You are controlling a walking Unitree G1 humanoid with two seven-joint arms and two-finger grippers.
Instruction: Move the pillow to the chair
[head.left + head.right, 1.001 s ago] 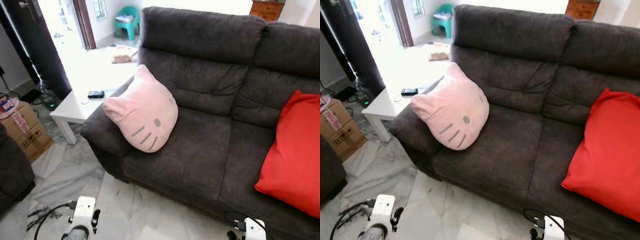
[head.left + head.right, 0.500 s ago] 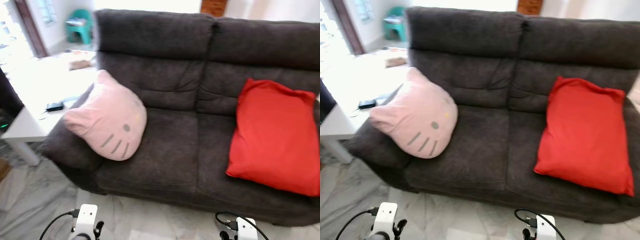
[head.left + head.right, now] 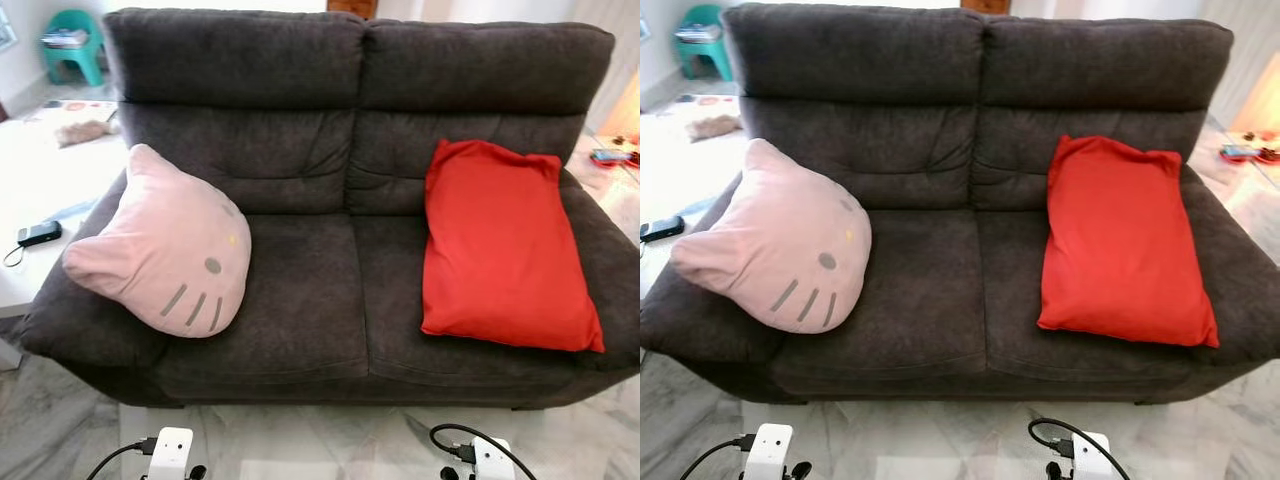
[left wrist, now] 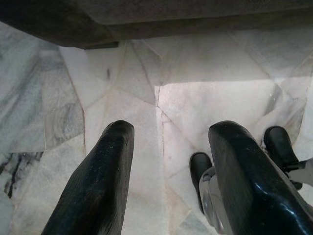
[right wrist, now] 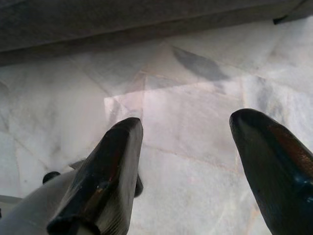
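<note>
A: What has changed since a second ago?

B: The camera has swung to the right. The sofa point(image 3: 330, 200) now sits square in the head views with both arms showing, and the white table point(image 3: 30, 200) that lay at 9 o'clock has slid almost off the left edge. The cushions themselves lie as they did.

A: And the fingers?

B: The left gripper point(image 4: 166, 166) hangs low over the marble floor point(image 4: 195, 88), its two black fingers point(image 4: 98, 181) spread apart with nothing between them. The right gripper point(image 5: 188, 161) hangs the same way, fingers point(image 5: 107, 166) apart and empty, the sofa's dark base just ahead of it. In the head views the white wrist housings sit at 7 and 5 o'clock, each with a black cable.

A: Where is the pillow?

B: The pink cat-face pillow point(image 3: 165, 250) leans on the sofa's left arm, at about 9 o'clock, resting on the left seat. A red cushion point(image 3: 500, 245) leans against the backrest on the right seat, at 3 o'clock, well apart from it.

A: Anything else?

B: A black phone point(image 3: 38, 234) lies on the table, and a teal chair point(image 3: 75, 45) stands at 11 o'clock, beyond the sofa.
</note>
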